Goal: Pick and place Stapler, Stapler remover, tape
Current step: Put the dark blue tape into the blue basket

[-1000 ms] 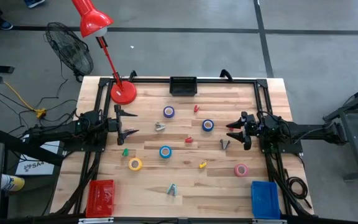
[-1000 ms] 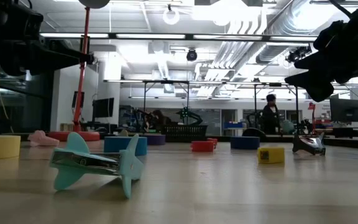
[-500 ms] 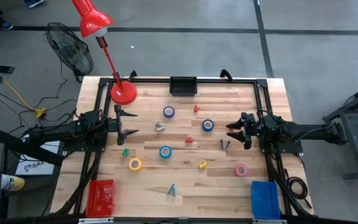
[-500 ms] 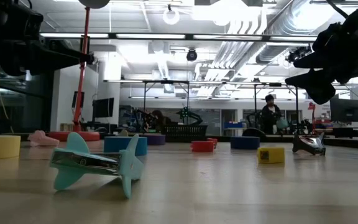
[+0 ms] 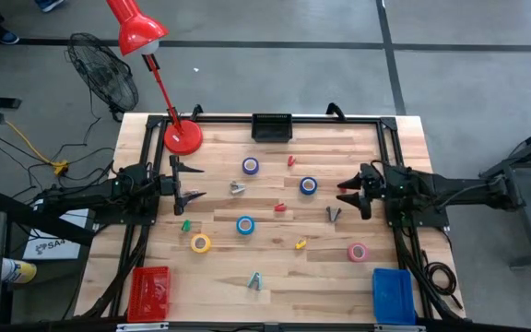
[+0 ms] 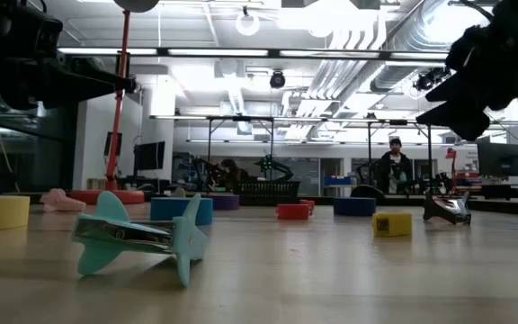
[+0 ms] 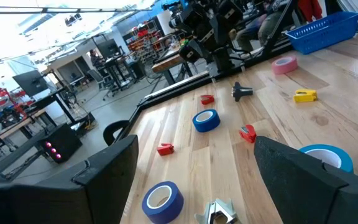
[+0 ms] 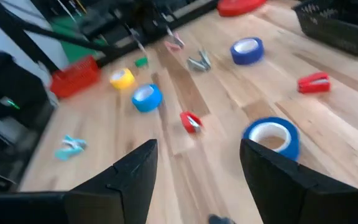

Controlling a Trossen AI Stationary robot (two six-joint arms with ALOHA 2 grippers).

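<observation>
On the pale plank table (image 5: 339, 267), the left gripper (image 5: 194, 184) hung with its dark fingers apart, holding nothing, exactly as a second before. Smooth ring-shaped tape rolls lay scattered left to right: yellow roll (image 5: 200, 243), light-blue roll (image 5: 245, 224), dark-blue roll (image 5: 250, 166), another blue roll (image 5: 308, 185), pink roll (image 5: 358, 252). A small teal staple remover (image 5: 255, 281) lay near the front edge. The right gripper (image 5: 348, 193), fingers spread and empty, had drawn slightly back towards the right since the earlier frame.
</observation>
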